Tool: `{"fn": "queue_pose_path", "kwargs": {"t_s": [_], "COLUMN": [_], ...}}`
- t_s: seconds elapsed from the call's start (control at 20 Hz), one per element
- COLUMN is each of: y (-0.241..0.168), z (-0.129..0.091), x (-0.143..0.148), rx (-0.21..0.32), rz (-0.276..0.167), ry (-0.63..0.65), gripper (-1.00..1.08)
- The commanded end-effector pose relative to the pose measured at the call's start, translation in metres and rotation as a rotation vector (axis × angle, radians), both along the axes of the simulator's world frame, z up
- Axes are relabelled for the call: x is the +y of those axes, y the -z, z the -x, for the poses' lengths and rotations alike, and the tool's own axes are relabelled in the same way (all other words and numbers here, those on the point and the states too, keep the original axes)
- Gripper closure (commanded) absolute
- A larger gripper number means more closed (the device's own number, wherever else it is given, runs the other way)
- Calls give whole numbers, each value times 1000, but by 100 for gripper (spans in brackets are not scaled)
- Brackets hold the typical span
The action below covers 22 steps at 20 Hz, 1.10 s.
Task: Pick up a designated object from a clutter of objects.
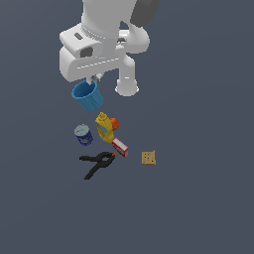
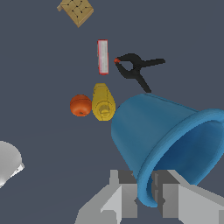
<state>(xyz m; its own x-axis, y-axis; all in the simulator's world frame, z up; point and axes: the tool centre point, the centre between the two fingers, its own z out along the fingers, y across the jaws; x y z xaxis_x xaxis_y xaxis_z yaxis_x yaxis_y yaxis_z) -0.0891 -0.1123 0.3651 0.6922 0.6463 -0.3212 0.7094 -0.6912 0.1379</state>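
Note:
The bright-blue cup (image 1: 88,95) hangs tilted in the air under the white arm, well above the other items. My gripper (image 1: 94,79) is shut on its rim. In the wrist view the cup (image 2: 153,127) takes up the lower right of the frame, and its rim passes between the grey fingers (image 2: 124,192) of the gripper (image 2: 146,194). On the floor below lies the clutter: a yellow mustard bottle (image 1: 103,127), an orange ball (image 1: 114,123), a blue-white can (image 1: 84,134), a red box (image 1: 120,147), a tan cracker-like square (image 1: 148,158) and a black clamp (image 1: 96,162).
The arm's white base post (image 1: 127,82) stands just behind the clutter, toward the exterior view's right of the cup. In the wrist view the mustard bottle (image 2: 103,102), ball (image 2: 80,105), red box (image 2: 103,57), clamp (image 2: 136,69) and tan square (image 2: 76,11) lie below.

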Motion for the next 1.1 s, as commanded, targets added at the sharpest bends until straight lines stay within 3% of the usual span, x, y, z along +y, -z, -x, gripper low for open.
{"fn": "queue_pose_path", "kwargs": {"t_s": [0.0,0.5,1.05], "y": [-28,-94,-114], "z": [-2,-11,-15], "x": [-16,-55,-67], "rx": [-2,-2,-3], "rz": [1,5,7], "ry": [0,-1,-1], "gripper": [108,108,108]}}
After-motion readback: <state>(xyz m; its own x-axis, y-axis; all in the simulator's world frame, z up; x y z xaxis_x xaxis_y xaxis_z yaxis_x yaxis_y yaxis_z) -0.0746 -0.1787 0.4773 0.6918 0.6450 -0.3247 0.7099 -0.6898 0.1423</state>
